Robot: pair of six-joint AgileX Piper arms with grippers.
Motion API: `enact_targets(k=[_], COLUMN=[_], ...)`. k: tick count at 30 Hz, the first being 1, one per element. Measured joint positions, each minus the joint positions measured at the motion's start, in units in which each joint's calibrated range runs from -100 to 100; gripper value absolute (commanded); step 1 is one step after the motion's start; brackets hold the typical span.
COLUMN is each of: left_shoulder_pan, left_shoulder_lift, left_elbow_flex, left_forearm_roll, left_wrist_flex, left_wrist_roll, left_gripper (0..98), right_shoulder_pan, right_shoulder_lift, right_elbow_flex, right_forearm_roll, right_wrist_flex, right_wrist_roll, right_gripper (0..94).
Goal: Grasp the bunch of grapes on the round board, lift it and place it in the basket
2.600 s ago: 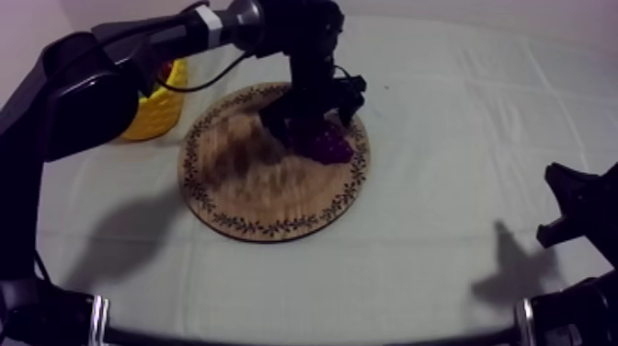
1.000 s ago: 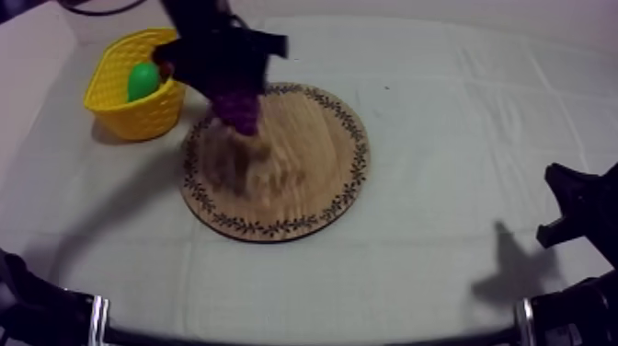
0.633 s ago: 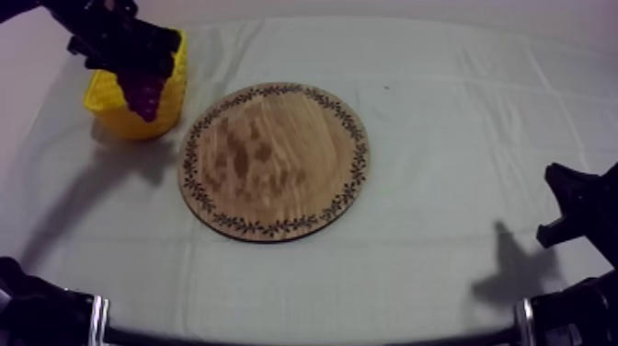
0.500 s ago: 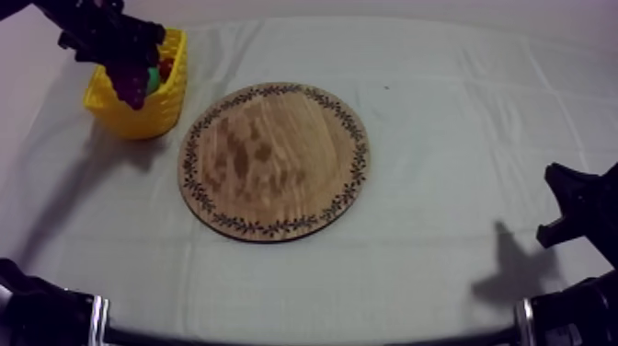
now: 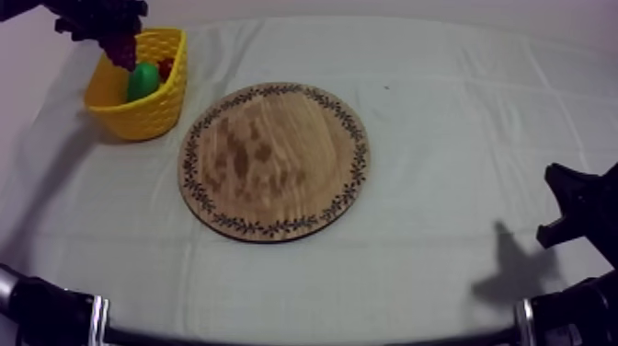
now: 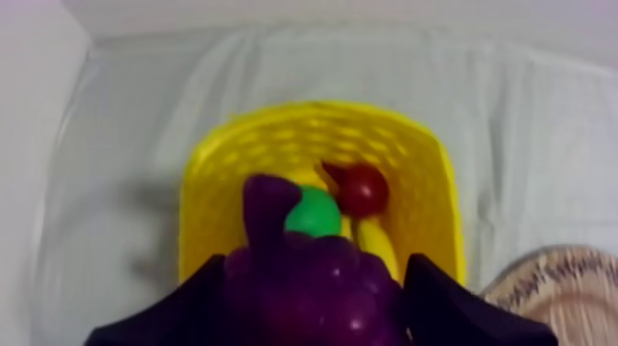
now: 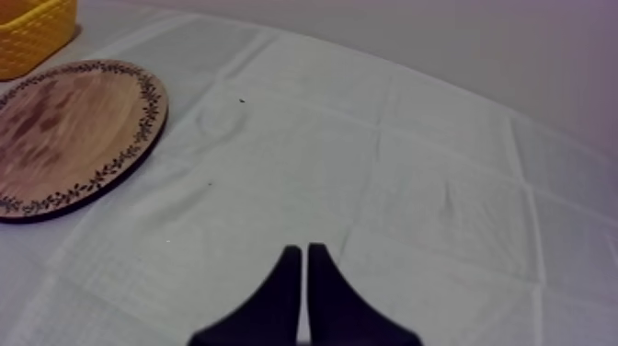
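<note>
My left gripper hangs over the far left rim of the yellow basket, shut on the purple bunch of grapes. In the left wrist view the grapes sit between my two black fingers, just above the basket's near rim. Inside the basket lie a green pear, a small red fruit and a banana. The round wooden board is bare. My right gripper rests shut as a narrow wedge low at the right side of the table.
The board lies right of the basket, almost touching it. Bare cloth spreads from the board toward my right arm. The table's left edge runs close behind the basket.
My left gripper lifted the grapes off the board and carried them left. They now hang over the basket's far left side. The right arm has not moved.
</note>
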Motion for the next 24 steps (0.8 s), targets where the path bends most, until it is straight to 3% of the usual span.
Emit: enact_targets(k=[9,19,24], left_shoulder_pan=[-0.8,-0.6,-0.6], left_shoulder_lift=[5.8,7.3,7.9], left_elbow_flex=[-2.6,-3.2,-4.2], left_forearm_roll=[-0.29,0.76,1.35], left_wrist_flex=[-5.9,-7.6,-6.9], left_wrist_roll=[-0.5,-1.2,-1.2], left_gripper=[43.9,87.4,94.5], right_shoulder_pan=[0.0,0.0,0.0], right_shoulder_lift=[0.0,0.0,0.0], right_elbow_flex=[0.0,0.0,0.0], right_forearm_roll=[0.0,0.0,0.0], right_wrist_flex=[0.0,0.0,0.0], right_wrist_roll=[0.0,0.0,0.0], right_gripper=[0.4,0.4,0.4])
